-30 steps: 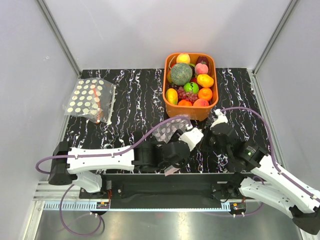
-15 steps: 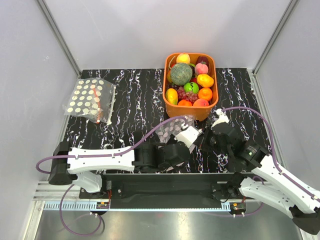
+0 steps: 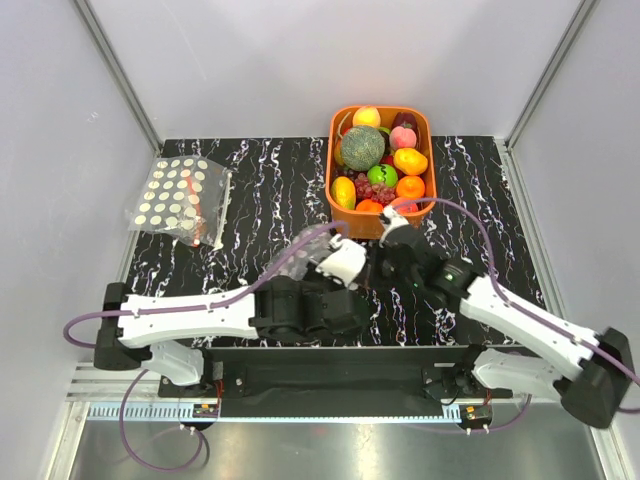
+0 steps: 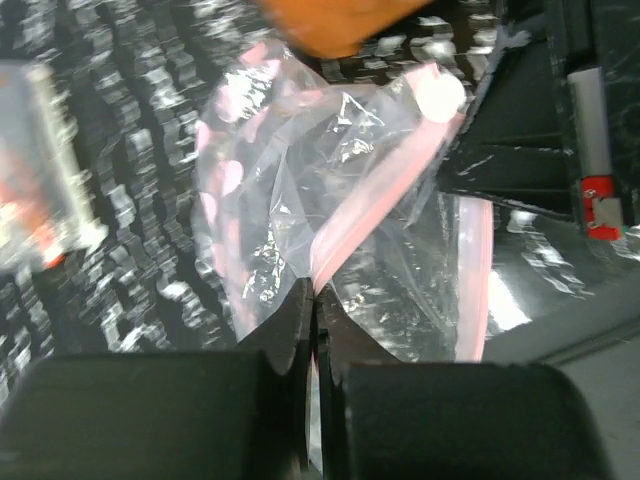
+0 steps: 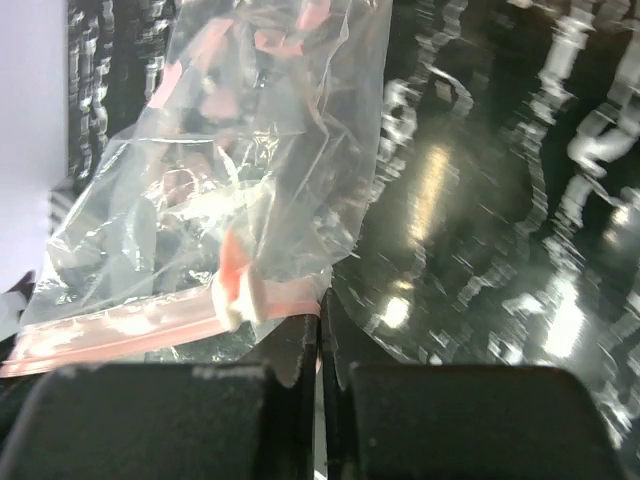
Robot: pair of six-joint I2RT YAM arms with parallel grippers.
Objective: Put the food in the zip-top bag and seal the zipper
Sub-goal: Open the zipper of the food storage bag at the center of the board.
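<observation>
- Pinching the zipper (image 4: pixel 355 228), our left hand (image 4: pixel 313 290) is clamped shut.
- Our right hand (image 5: pixel 320 303) grips the bag (image 5: pixel 250 150) by its edge.
- We see a fruit basket (image 3: pixel 331 165) just behind.

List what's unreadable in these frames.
- Top view: zip-top bag mostly under the left arm; contents unknown.
- Right wrist: right tool shut at the bag edge; pinching or only touching, unclear.
- Left wrist: orange basket blurred, cut by top edge.
- Right wrist: zipper runs off left edge.
</observation>
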